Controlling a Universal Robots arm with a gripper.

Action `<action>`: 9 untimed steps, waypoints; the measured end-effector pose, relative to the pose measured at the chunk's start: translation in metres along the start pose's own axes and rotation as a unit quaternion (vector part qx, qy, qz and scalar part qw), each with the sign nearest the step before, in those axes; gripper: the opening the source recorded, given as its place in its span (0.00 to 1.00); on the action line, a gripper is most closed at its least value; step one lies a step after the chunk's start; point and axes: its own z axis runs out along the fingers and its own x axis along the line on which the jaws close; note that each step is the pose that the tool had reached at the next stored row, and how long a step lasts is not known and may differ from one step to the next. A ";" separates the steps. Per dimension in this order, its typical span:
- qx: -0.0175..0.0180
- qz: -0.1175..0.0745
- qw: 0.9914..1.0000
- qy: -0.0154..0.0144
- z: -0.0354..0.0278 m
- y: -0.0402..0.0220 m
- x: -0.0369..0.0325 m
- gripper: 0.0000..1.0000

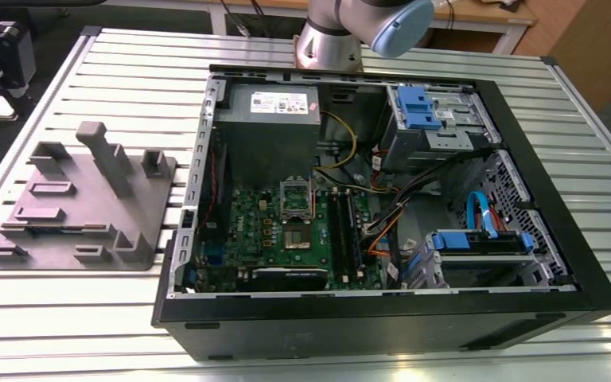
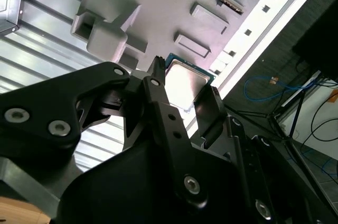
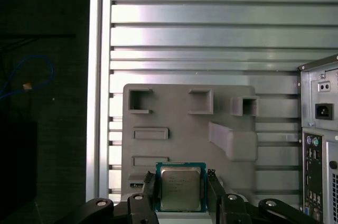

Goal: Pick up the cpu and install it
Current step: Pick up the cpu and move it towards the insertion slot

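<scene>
Holding cpu (image 3: 180,188) flat, pincer (image 3: 180,177) clamping edges.

Part of the cpu (image 2: 186,82) behind the gripper (image 2: 185,77), computer case (image 3: 319,129) partly off-frame

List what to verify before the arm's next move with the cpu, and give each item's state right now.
1. Grip: gripper shut on the cpu, with fingers on two opposite edges in both wrist views: ok.
2. Lift-off: cpu looks held clear above the grey fixture plate: ok.
3. Seating: cpu sits square between the fingers in the first wrist view: ok.
4. Access: socket frame stands raised on the motherboard in the exterior view: ok.
5. Contents: socket empty: ok.
6. Approach: cables beside the socket leave room: cannot tell.
</scene>
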 end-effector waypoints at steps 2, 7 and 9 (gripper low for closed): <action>0.000 0.000 1.000 0.000 -0.0001 0.0000 -0.0038 0.47; 0.000 0.000 1.000 0.000 -0.0001 0.0001 -0.0132 0.47; 0.000 0.000 1.000 0.000 -0.0001 0.0002 -0.0166 0.47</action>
